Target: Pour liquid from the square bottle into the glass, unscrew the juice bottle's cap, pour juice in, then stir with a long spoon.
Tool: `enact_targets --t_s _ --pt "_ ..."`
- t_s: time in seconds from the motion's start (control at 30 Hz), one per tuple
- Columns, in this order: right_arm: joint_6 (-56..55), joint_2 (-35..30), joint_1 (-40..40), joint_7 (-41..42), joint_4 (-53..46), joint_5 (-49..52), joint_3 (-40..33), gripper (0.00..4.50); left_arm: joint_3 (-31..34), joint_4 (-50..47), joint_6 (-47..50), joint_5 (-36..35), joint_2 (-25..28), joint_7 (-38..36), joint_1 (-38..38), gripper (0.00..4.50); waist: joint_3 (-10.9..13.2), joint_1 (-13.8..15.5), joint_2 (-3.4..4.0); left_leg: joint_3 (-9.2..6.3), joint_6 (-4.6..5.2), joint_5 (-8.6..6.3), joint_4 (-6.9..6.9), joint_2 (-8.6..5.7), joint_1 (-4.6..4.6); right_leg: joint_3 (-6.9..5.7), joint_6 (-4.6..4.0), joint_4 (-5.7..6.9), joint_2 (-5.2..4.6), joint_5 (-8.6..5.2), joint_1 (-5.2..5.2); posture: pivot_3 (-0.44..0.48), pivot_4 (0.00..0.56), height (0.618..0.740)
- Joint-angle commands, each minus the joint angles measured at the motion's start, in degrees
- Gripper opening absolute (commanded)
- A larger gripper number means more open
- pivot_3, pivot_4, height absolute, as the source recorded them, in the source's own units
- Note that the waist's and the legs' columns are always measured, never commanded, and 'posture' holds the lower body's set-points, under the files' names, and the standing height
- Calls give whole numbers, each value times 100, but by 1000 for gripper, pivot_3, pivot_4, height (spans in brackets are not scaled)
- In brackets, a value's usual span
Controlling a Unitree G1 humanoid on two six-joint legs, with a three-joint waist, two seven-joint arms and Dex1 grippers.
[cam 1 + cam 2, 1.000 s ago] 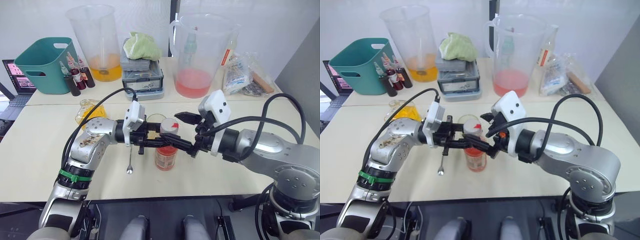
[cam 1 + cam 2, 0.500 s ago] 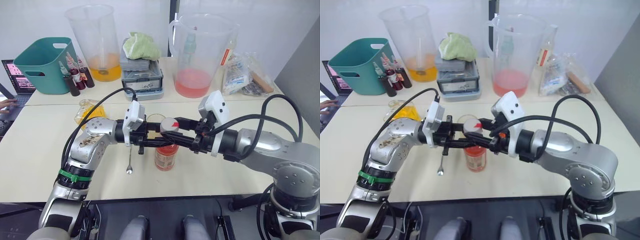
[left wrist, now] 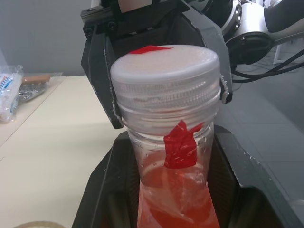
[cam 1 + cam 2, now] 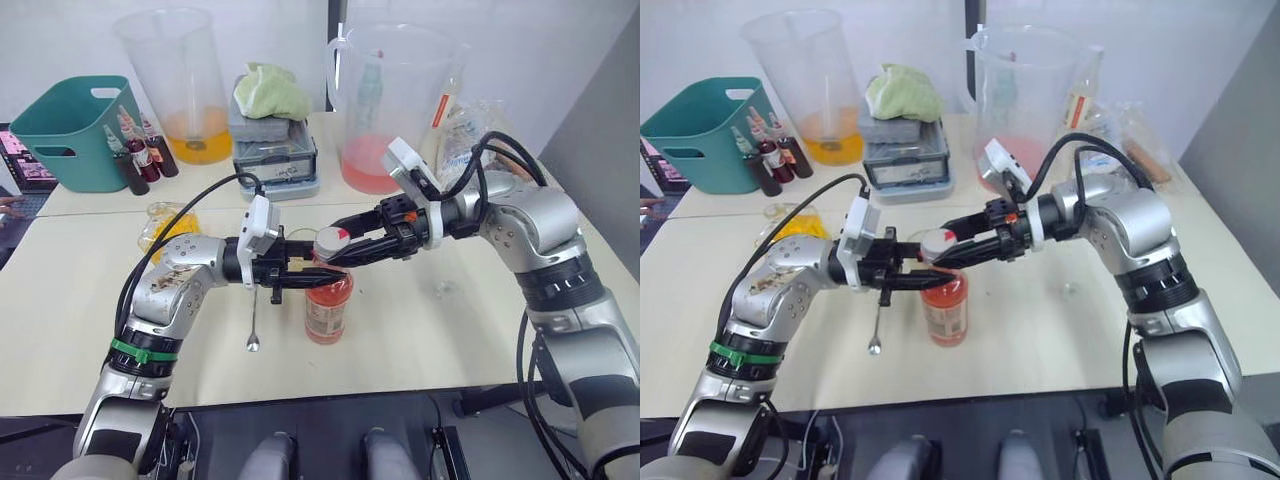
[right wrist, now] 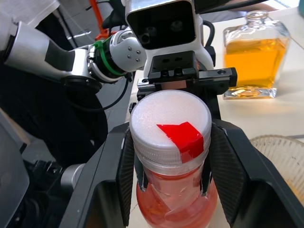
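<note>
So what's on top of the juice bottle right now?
The white cap with its red mark sits on the juice bottle, and the right gripper is clamped around it. The threads under the cap are covered.

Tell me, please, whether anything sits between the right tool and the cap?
Nothing visible does: the right tool is already shut on the cap, while the left tool clamps the juice bottle just below it.

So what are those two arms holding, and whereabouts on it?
The juice bottle: left end effector grips its neck, right end effector grips the cap.
</note>
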Motion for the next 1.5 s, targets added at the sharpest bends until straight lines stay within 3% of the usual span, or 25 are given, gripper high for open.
enact_targets --t_s 0.03,0.17,0.3,0.5,0.7,0.93,1.23,1.37,1.5 --pt "276 92 -191 129 -400 411 -468 3094 -133 -257 -67 87 61 -121 30 1455 0 5 0 0 0 0 0 0 -3 0 2 -8 -1 1 0 0 150 740" --pt "698 102 24 -463 -1196 776 -993 4463 -150 -243 -74 85 39 -119 30 1455 0 27 0 -4 1 -1 1 0 -6 -2 3 -13 -1 3 0 0 150 740" --pt "1258 -7 610 -1448 -2393 1273 -1627 4463 -166 -276 -75 73 17 -113 61 1455 0 95 0 -9 2 -2 1 0 -4 -4 3 -14 -1 3 3 0 150 740" --pt "2052 188 1855 -4062 -4371 1344 -2287 4463 -160 -263 -75 50 17 -131 70 1455 0 137 0 -2 2 -2 1 0 -6 3 3 -13 -2 4 -2 0 150 740" --pt "2553 698 2403 -5799 -5137 1483 -2430 4463 -197 -215 -60 25 4 -198 47 1455 -1 145 1 -2 1 -1 0 0 -3 3 3 -7 -1 4 1 0 150 740" --pt "2665 934 2517 -6573 -5253 1874 -2463 4463 -206 -148 -72 26 10 -261 14 1455 -1 138 1 -2 2 -1 0 0 1 2 3 -5 0 4 4 0 150 740" --pt "2505 799 2585 -6897 -5161 2190 -2364 1741 -207 -185 -8 17 20 -238 -29 1455 -1 132 1 -1 4 -2 0 0 5 2 3 -6 0 4 8 0 150 740" --pt "2315 786 2561 -6860 -5048 2207 -2356 1708 -205 -233 45 14 17 -206 -31 1455 -1 130 1 -1 4 -2 0 0 7 1 3 -6 2 4 10 0 150 740" --pt "1859 455 2355 -5902 -4520 1899 -2099 1708 -225 -260 79 28 9 -175 -42 1455 -1 126 1 0 4 -2 0 -1 7 1 3 -6 2 4 11 0 150 740"
